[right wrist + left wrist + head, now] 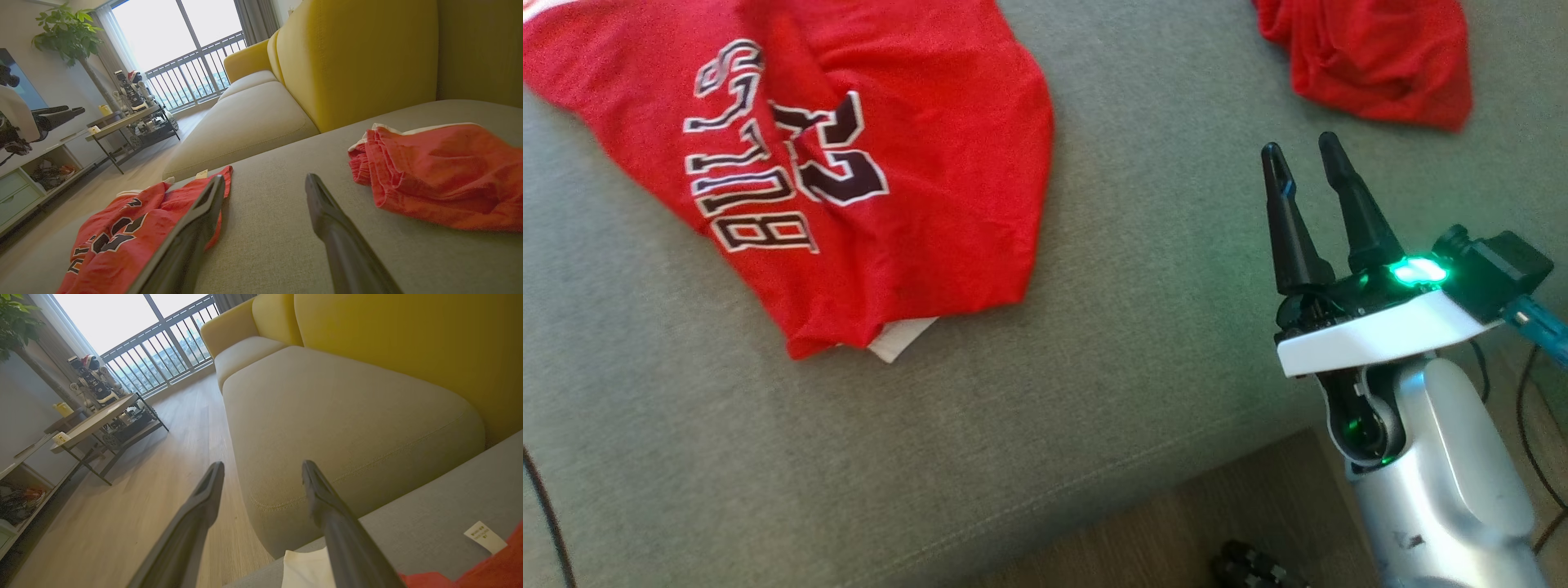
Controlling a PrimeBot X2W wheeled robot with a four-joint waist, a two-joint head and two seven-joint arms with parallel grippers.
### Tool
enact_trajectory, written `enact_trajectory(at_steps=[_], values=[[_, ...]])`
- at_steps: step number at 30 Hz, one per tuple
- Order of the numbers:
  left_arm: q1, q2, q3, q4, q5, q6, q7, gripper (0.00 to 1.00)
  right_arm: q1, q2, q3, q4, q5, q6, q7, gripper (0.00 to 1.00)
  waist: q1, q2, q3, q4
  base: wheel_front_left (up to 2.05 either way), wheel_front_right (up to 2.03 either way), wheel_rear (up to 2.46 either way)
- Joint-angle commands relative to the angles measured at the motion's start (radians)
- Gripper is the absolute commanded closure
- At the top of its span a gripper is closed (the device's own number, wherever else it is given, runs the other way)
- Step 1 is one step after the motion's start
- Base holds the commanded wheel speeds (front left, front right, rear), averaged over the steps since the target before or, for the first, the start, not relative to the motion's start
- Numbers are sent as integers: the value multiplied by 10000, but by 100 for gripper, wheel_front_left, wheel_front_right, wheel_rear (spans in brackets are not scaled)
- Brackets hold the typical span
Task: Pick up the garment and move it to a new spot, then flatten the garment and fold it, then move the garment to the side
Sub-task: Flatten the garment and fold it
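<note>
Bulls jersey [947, 163] sat upper left on the grey sofa seat [1143, 343], loosely spread and creased. Left hand [262, 467] and right hand [1298, 147] both gaped open, empty. I'd pinch all layers before sliding it aside.

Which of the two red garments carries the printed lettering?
The red jersey spread at the left; the crumpled red garment at upper right is plain.

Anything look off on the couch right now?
The red jersey lies creased, lettering buckled across a ridge; a white layer pokes out under its near corner. A second red garment sits bunched up, apart from it.
</note>
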Motion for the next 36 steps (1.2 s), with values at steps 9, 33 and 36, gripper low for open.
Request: enact_trajectory(at_steps=[9,33,36], values=[[209,-233,558,-608,-819,-540,-1935,0,81,5,-274,-63,-615,-4,-94,0,0,0,-1031,1133,0,0,0],[11442,-1278,2414,-9668,-2519,1131,-2130,0,2277,5,-1655,468,-1476,-4,263,0,0,0,-4010,3558,0,0,0],[12557,-1547,2814,-10364,-2429,1335,-2131,0,2384,5,-1498,525,-1380,-4,237,0,0,0,-4055,3531,0,0,0]])
